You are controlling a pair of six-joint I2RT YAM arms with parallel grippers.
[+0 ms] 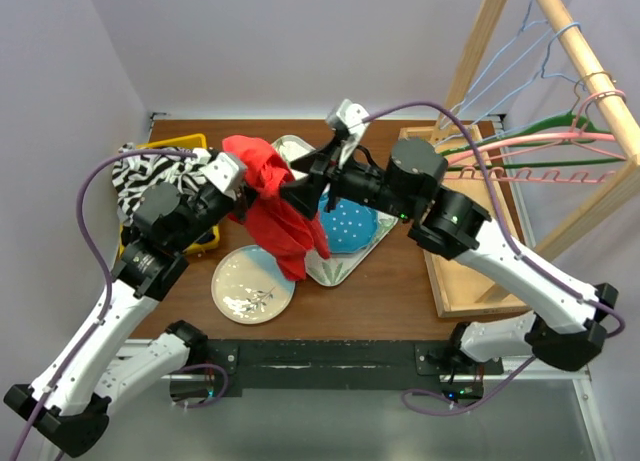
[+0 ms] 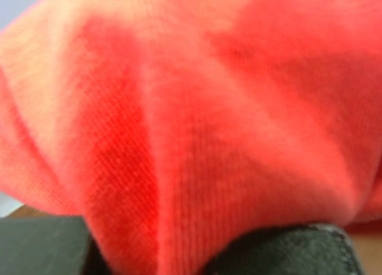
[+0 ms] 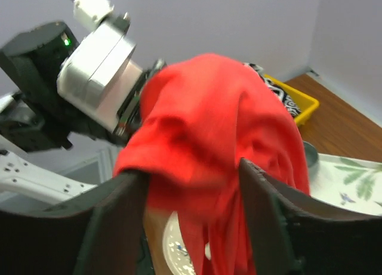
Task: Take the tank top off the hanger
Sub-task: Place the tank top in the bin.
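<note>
Yellow bin [image 1: 192, 141] holds zebra-print cloth [image 1: 138, 177]; tray [image 1: 336, 271], a blue plate [image 1: 352, 227]. Red tank top [image 1: 280, 221] hangs over the desk [image 1: 400, 293], grasped by the cloth-covered left end effector [image 1: 242, 186]; right end effector [image 3: 191, 167] released.

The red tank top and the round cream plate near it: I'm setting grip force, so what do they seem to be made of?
Red tank top: soft knit fabric, possibly cotton jersey, with a matte finish. Fine knit ribs show up close, and it hangs in loose folds.
Cream plate: rigid and smooth, with a printed sprig pattern. It could be ceramic or melamine; the look does not settle which.
</note>
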